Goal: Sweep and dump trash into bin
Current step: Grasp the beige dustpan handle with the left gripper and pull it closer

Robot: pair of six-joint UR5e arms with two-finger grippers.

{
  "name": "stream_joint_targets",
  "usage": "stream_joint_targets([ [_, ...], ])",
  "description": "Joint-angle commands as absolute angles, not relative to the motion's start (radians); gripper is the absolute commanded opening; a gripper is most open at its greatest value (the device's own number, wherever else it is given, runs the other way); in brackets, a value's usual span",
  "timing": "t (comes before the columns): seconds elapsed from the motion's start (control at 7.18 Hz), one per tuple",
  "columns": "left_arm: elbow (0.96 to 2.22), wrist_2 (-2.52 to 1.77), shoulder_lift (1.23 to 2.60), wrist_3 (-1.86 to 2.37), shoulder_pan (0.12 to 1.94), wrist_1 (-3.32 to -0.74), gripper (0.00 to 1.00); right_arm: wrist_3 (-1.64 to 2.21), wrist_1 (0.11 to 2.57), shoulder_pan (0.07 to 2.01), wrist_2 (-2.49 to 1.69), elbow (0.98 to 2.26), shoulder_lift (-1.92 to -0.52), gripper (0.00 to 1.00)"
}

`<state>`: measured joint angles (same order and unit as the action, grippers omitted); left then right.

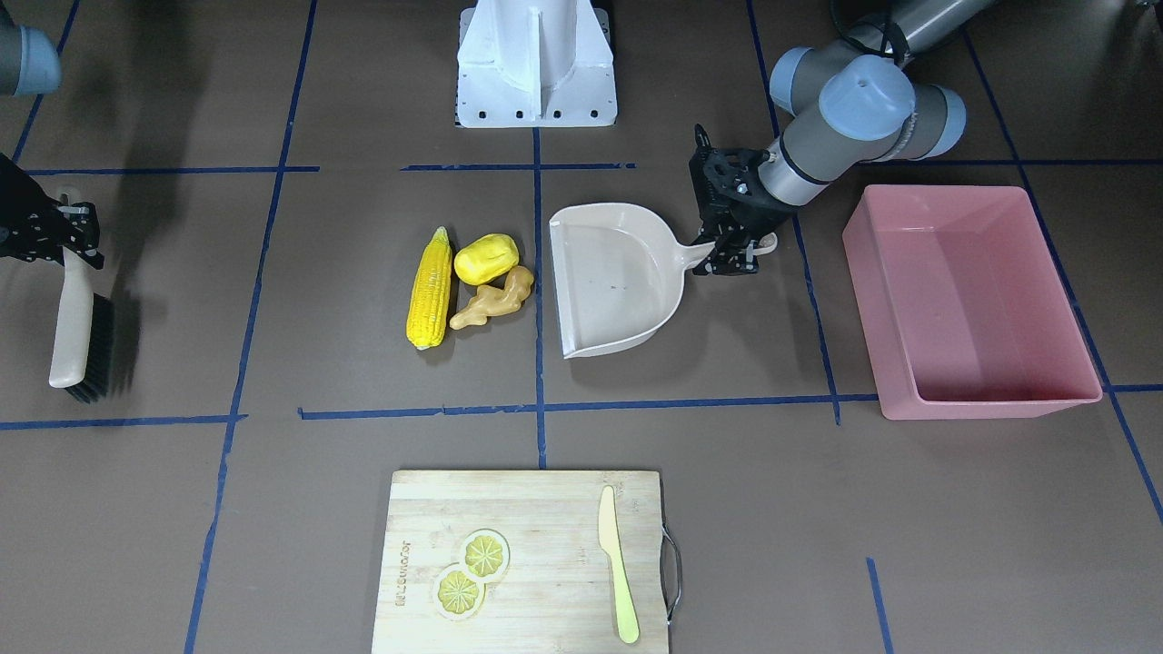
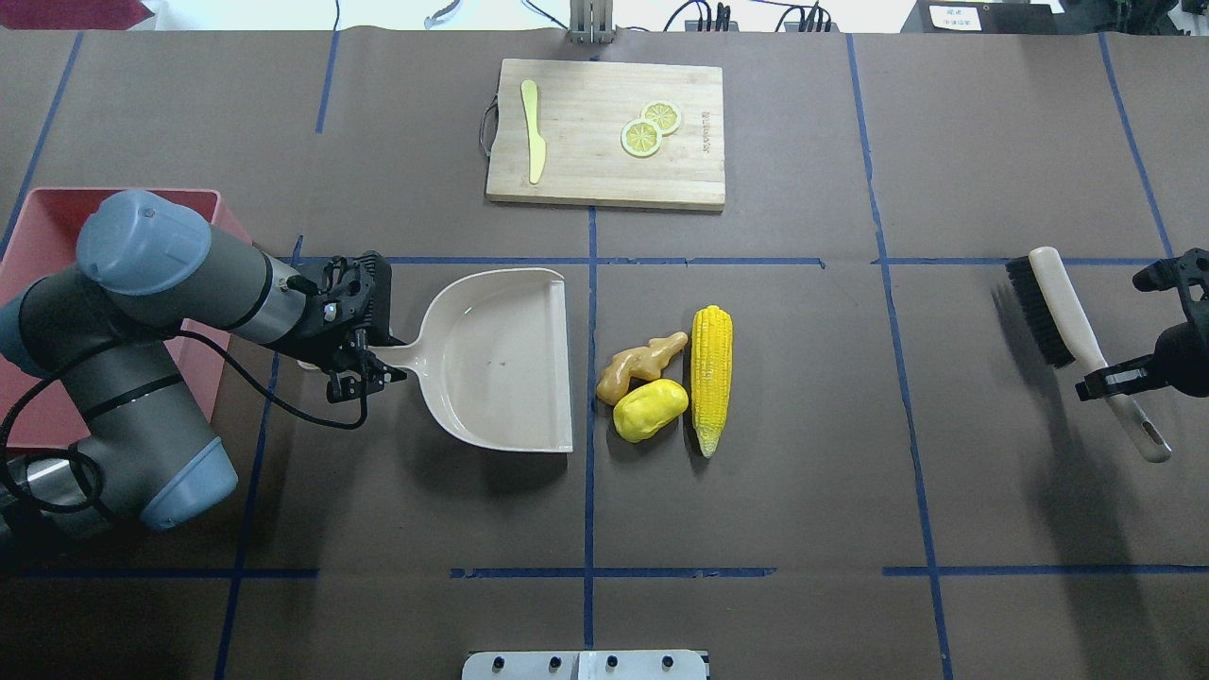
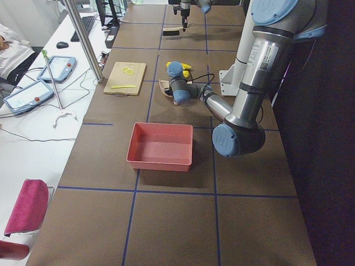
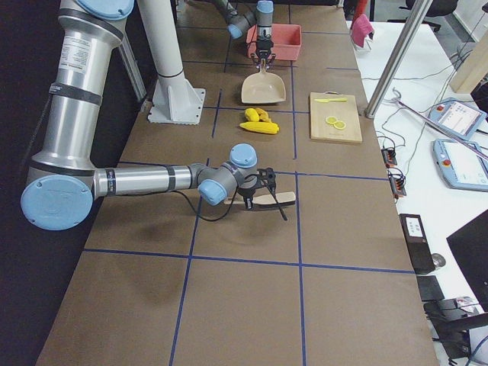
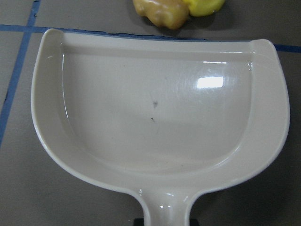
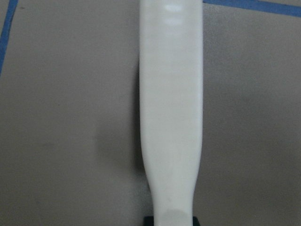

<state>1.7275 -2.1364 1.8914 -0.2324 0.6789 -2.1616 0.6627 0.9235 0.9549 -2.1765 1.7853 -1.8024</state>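
**Left end effector (image 2: pixel 376 366) grips the dustpan (image 2: pixel 501 359), right end effector (image 2: pixel 1122 376) grips the brush (image 2: pixel 1050 304): no sweeping yet**

The left end effector is clenched on the dustpan's handle. The right end effector is clenched on the brush's handle, far out on the robot's right side and well apart from the trash.

The big pink bin (image 1: pixel 945 196) sits on the surface (image 2: pixel 756 491) on the robot's left, past the dustpan's handle. Nothing is in it. The dustpan is held off the surface with its wide open edge facing the trash. The left wrist view shows the pan has nothing in it but a few tiny specks.

The trash lies in a little bunch just beside that open edge. The corn cob (image 2: pixel 711 370) is the longest piece and lies farthest from the pan. The ginger root (image 2: pixel 635 366) and the yellow lump (image 2: pixel 650 410) lie between the corn and the pan, close together.

So I think the task is only at its start. Both tools are picked up. What is left is bringing the brush over, pushing all three pieces into the pan, then tipping the pan over the bin.
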Motion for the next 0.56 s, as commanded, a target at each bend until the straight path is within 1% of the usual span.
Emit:
stream_joint_targets([
  [0.0,1.729,-2.138,1.89,-0.289,0.698,-2.142,0.03,0.663,0.923,0.954,-2.178,1.787,-1.801,0.0],
  [0.28,1.733,-2.144,1.92,-0.368,0.703,-2.062,0.01,0.663,0.923,0.956,-2.178,1.79,-1.802,0.0],
  [0.42,1.735,-2.145,1.969,-0.367,0.698,-1.974,0.01,0.663,0.923,0.956,-2.178,1.792,-1.802,0.0],
])
